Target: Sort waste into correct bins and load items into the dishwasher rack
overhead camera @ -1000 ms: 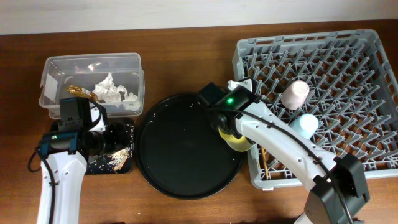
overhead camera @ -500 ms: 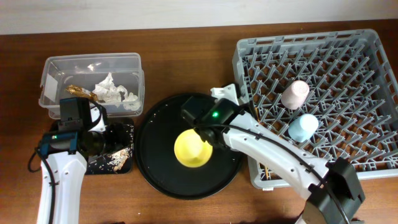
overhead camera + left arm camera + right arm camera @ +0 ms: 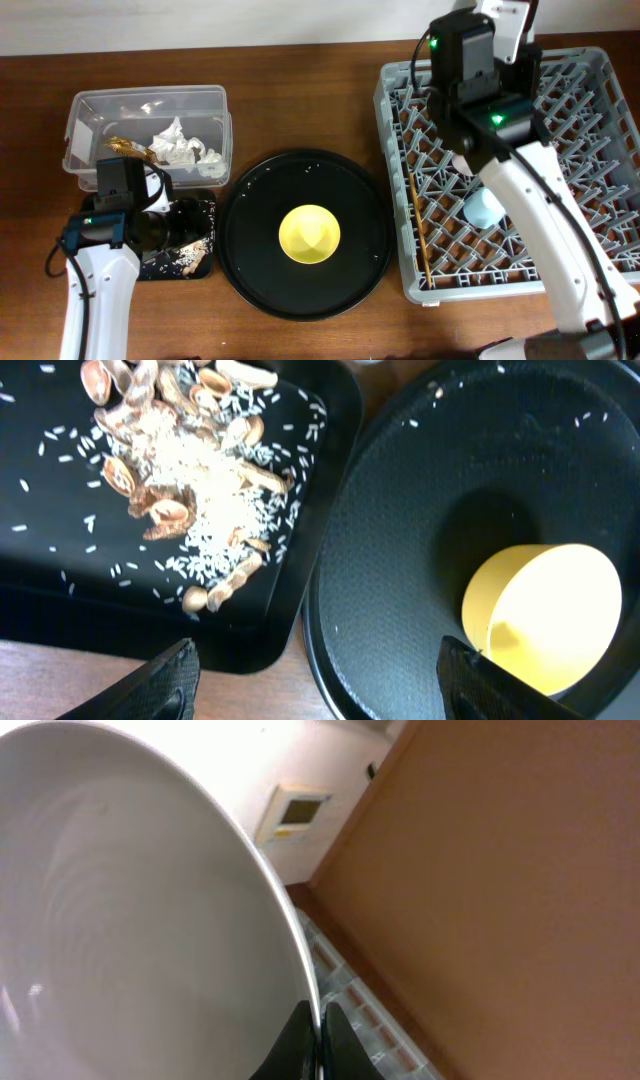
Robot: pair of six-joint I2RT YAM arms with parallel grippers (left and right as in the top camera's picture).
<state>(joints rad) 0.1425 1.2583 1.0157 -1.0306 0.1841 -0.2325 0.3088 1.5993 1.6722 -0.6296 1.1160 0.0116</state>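
Right claw [image 3: 318, 1042] grips the plate [image 3: 130, 910] by its rim, dish spreading up-left from it

No text, label, brand or number legible on anything in view; small wall panel [image 3: 297, 810] behind the plate [image 3: 120, 900] too blurred to read.

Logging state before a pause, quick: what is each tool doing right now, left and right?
Left tool: open, holding nothing.
Right tool: closed on the rim of the pale plate.
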